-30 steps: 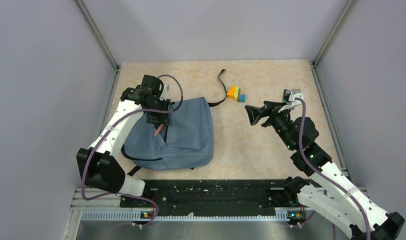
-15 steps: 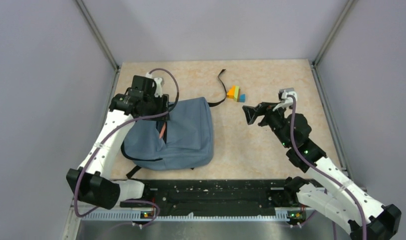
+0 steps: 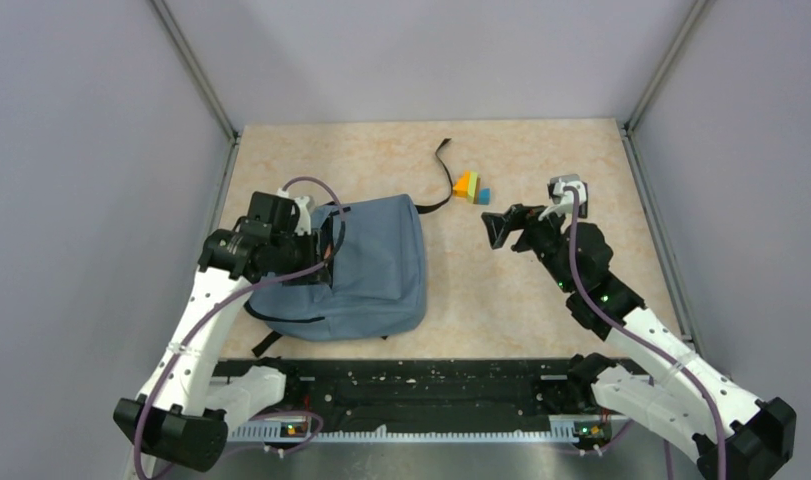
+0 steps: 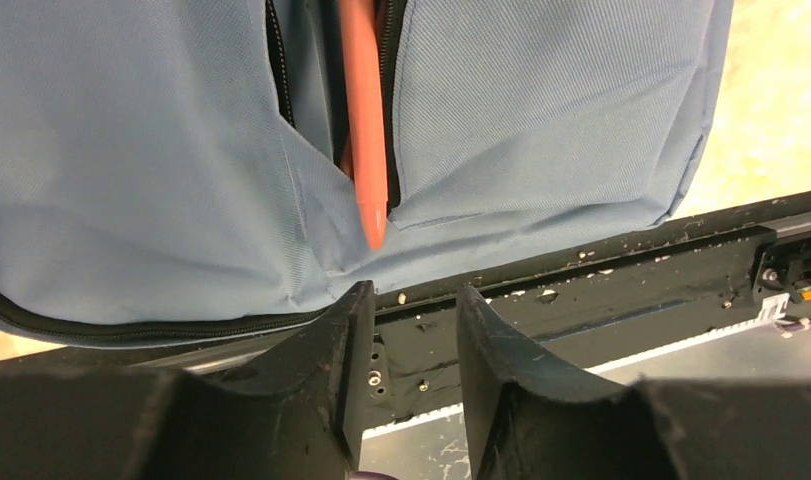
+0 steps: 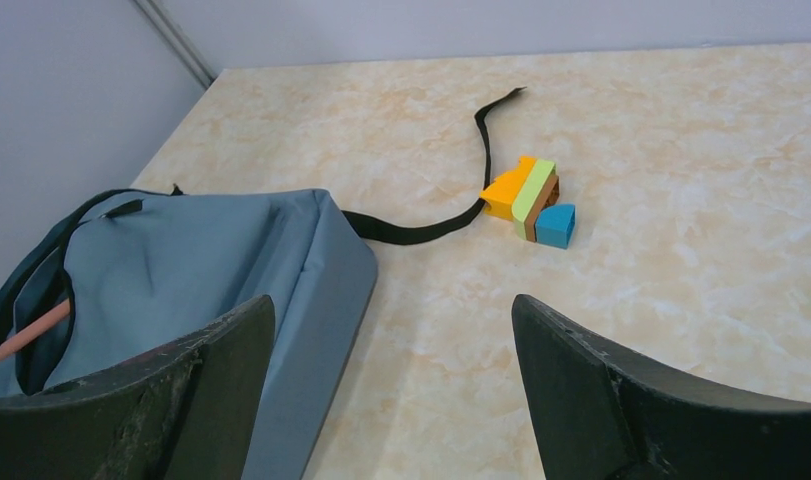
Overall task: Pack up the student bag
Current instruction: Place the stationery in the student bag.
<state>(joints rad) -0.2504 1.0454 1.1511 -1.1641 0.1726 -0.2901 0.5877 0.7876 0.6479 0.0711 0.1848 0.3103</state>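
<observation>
Facing the small bright block stack (image 5: 531, 200) just beyond the soft dusty-blue fabric backpack (image 3: 381, 270), with nearer right pincer (image 5: 391, 310) wide open, empty; left pincer (image 4: 413, 295) slightly parted, empty.

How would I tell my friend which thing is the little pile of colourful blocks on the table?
Find the big blue student bag on the tan table. A black strap trails from its far right corner, and the blocks sit just right of it. Only they are many-coloured: orange, green, brown and blue pieces pressed together.
</observation>
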